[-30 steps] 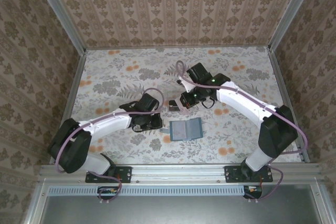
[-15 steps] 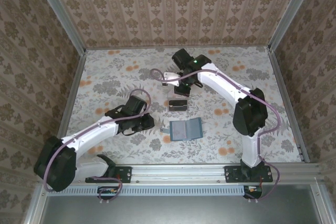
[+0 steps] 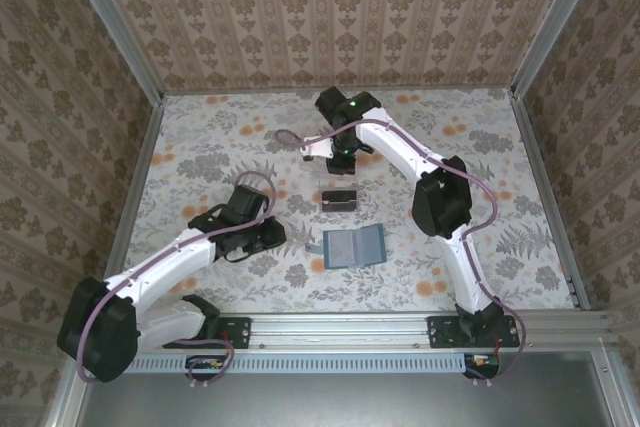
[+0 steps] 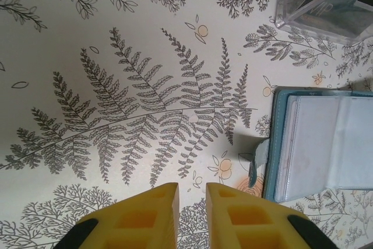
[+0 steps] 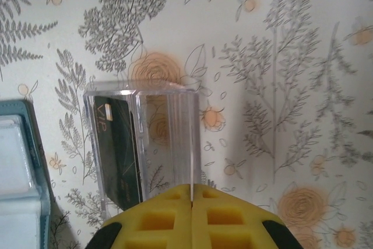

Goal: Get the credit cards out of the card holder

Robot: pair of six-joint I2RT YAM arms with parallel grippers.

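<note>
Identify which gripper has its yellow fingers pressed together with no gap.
The right gripper: its fingers meet in a closed seam beside the clear plastic tray. The left gripper shows a narrow strip of table between its fingers.

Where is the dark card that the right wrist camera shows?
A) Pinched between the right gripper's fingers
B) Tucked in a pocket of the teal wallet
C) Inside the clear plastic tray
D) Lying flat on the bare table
C: in the right wrist view the dark card sits inside the clear plastic tray, apart from the teal wallet, and the right gripper is shut on nothing.
</note>
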